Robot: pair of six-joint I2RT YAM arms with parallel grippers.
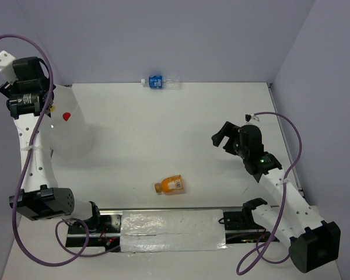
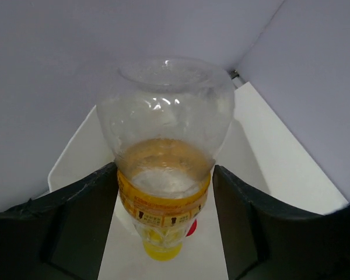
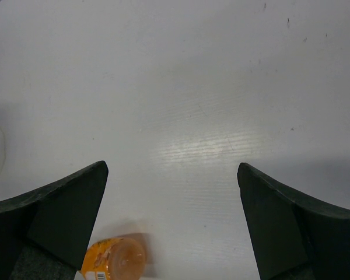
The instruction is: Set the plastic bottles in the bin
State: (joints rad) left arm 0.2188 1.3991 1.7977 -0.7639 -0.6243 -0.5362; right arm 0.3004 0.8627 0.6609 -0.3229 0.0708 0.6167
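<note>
White table [image 1: 181, 128], lilac walls [image 1: 163, 35]. Left gripper [image 2: 164, 169] over the bin [image 1: 70, 131], orange bottle [image 2: 163, 128] between its jaws, grip unclear; right gripper [image 3: 172, 166] wide open. Second orange bottle [image 1: 170, 186] lies mid-table, blue-labelled bottle [image 1: 157, 82] at back wall.

Bright even light w/ soft shadows on table [image 1: 163, 134], glints on orange bottle [image 2: 163, 111], fg blurry.

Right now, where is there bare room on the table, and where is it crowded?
Bare: the wide middle, bordered by the bin at left, the blue-labelled bottle at the back edge, the orange bottle in front and the open right gripper. Crowded: the left, where the left gripper holds a juice bottle above the bin.
</note>
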